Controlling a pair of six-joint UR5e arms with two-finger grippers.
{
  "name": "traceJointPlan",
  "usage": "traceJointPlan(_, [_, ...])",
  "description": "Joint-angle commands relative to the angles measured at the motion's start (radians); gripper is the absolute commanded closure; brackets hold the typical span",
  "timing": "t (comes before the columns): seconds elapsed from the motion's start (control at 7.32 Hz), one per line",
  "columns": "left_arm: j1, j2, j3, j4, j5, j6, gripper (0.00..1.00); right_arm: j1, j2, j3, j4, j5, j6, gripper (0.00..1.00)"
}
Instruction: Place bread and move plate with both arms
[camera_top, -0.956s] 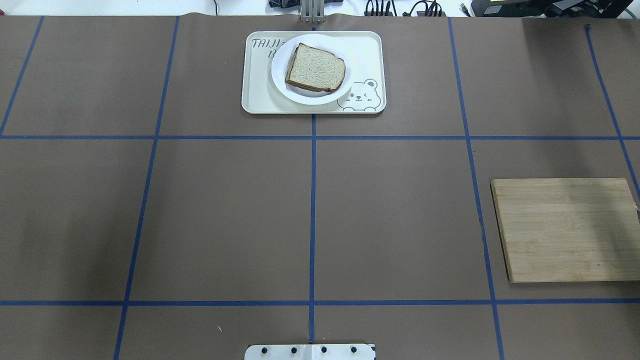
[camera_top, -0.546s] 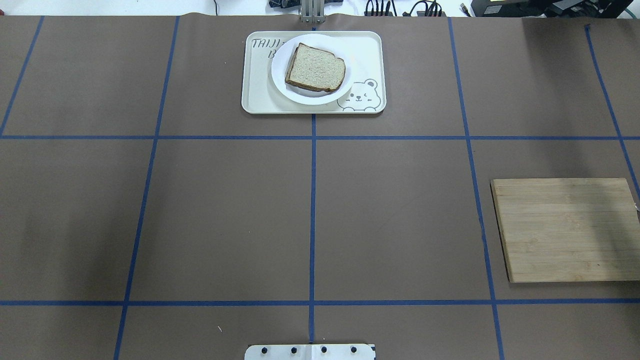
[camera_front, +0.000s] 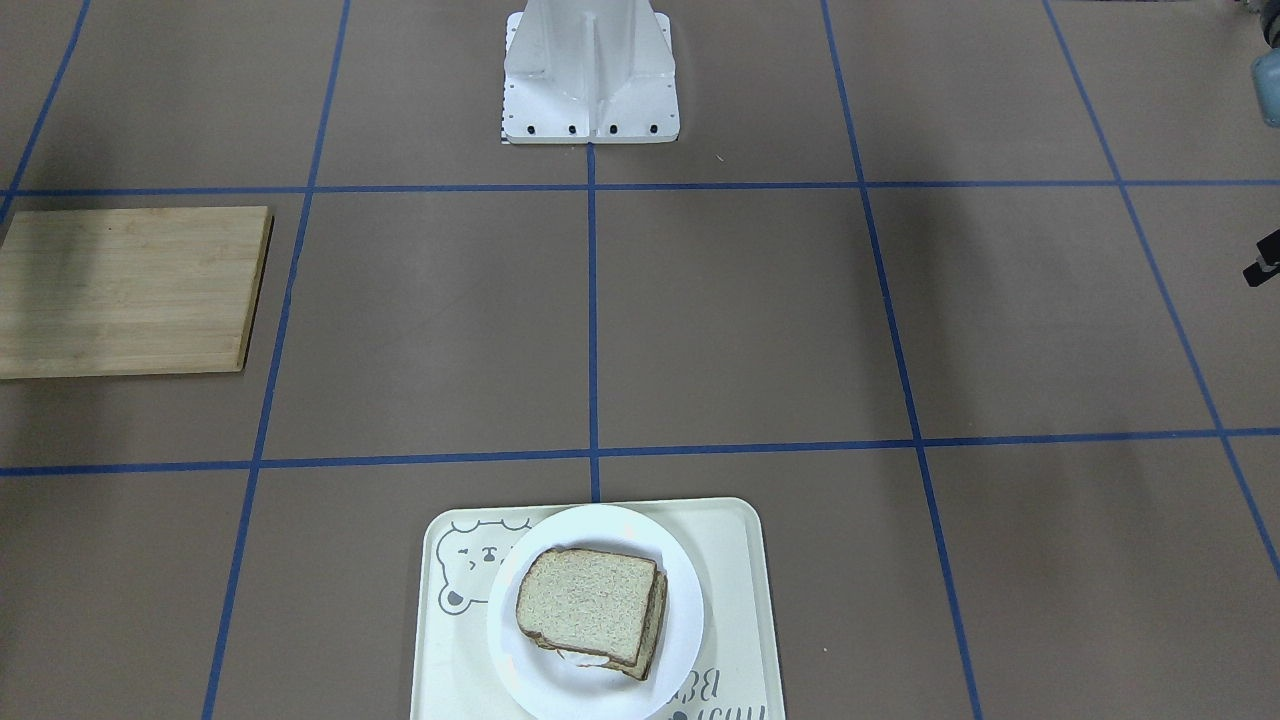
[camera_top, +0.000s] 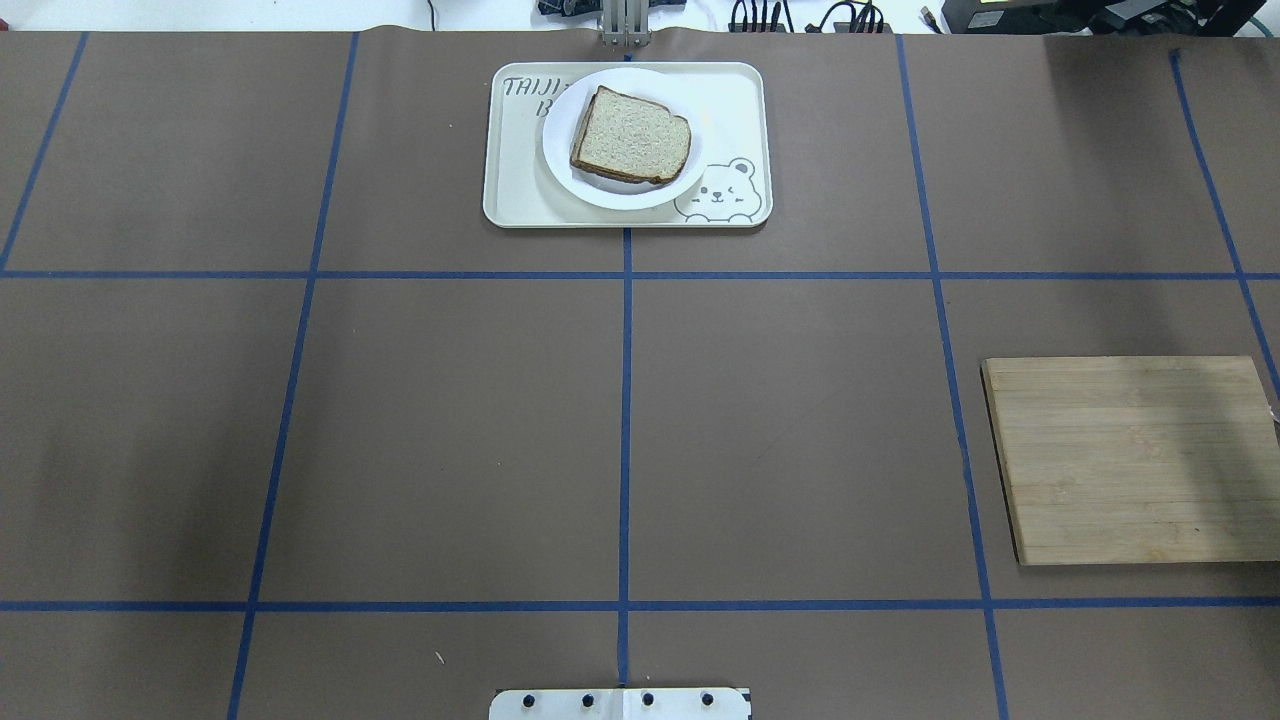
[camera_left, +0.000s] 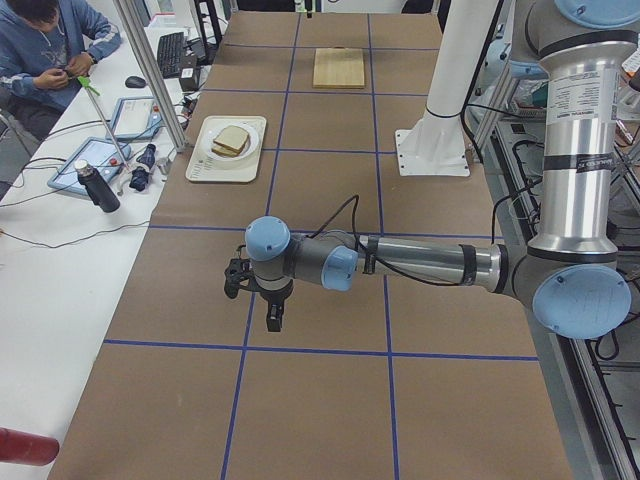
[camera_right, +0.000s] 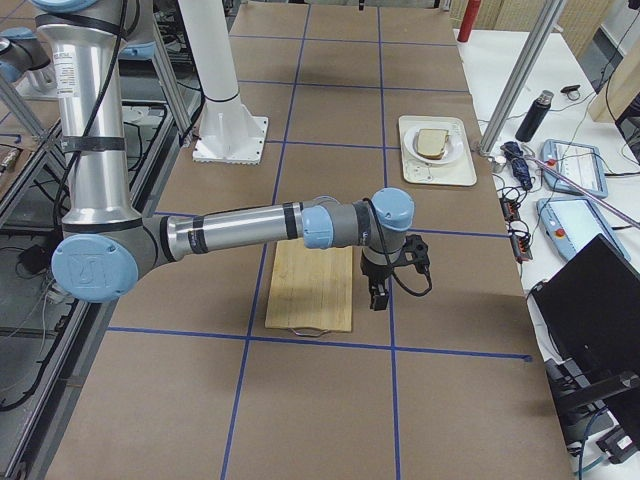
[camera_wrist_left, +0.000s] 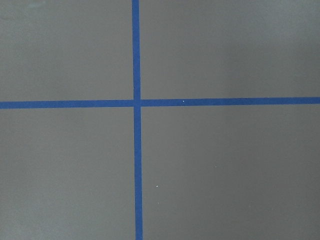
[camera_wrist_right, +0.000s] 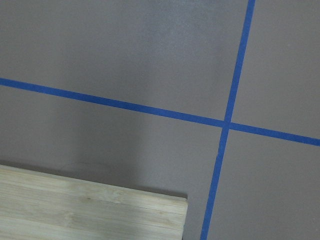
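Nothing on the table (camera_top: 450, 420) has moved in the overhead view over the last second, as you can check. The bread (camera_top: 632, 135) lies where it lay, on top of a second slice (camera_front: 657, 610) on the plate (camera_top: 560, 165). The plate sits on the cream tray (camera_top: 735, 100) at the middle of the table's far edge, covering part of the printed lettering and beside the bear drawing.

Both arms are well apart from it. The left arm (camera_left: 420, 262) reaches out low across the table, and the left tool (camera_left: 272, 320) points down over a crossing of blue tape (camera_wrist_left: 136, 103). The right arm (camera_right: 240, 228) is stretched out likewise, with the right tool (camera_right: 380, 297) hanging just beside the outer edge of the wooden board (camera_top: 1130, 460).

You get a proper look at the tools only from the table's ends (too little to go on), so I cannot tell whether either is spread or pressed together.
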Motion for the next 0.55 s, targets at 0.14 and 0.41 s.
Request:
traceJointPlan(0.14, [-0.002,0.006,0.001,-0.005,-0.044,0.000,0.02,0.000,0.001,-0.001,0.001,0.005,0.004,0.00])
traceJointPlan(0.41, [-0.002,0.006,0.001,-0.005,-0.049,0.000,0.02,0.000,0.001,-0.001,0.001,0.005,0.006,0.00])
